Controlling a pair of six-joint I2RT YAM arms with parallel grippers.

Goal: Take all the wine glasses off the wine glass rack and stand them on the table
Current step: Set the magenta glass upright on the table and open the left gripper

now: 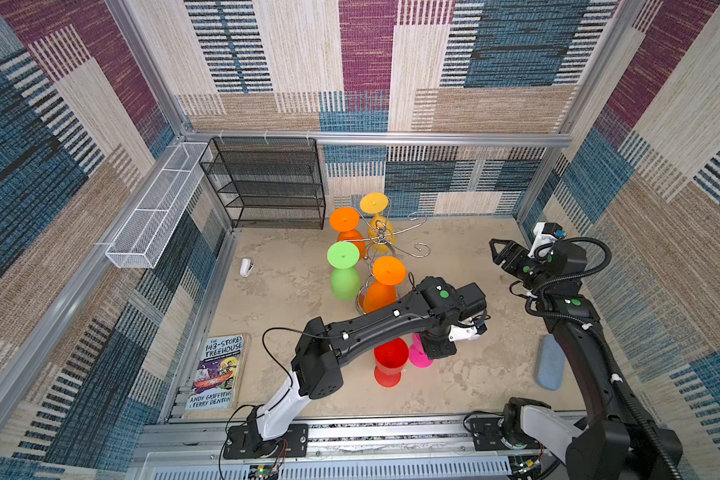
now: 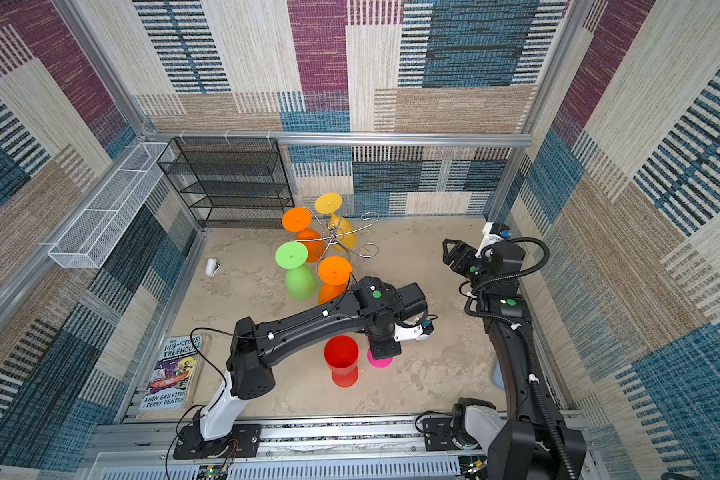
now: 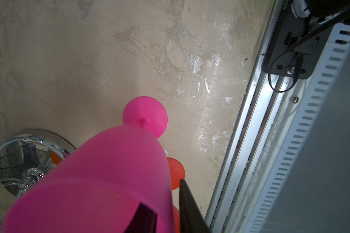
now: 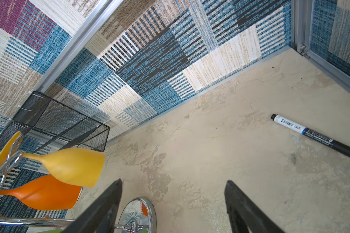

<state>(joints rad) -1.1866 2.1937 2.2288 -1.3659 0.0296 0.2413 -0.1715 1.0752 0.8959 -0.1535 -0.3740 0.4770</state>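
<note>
The left end effector point(image 3: 161, 191) straddles the pink plastic wine glass point(image 3: 109, 171) at its rim; whether it pinches, I cannot tell. Likely light and slick: grip the bowl.

Overhead pair, wrist close-ups
Both top views look down on the beige mottled tabletop point(image 1: 487, 374) point(image 2: 445, 374); both wrist cameras, close in, share the round mirrored chrome base point(image 3: 14, 157) point(image 4: 137, 213).

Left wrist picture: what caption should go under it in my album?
Pink plastic wine glass, foot on the beige tabletop, near the shiny chrome wire rack's round mirrored base.
</note>
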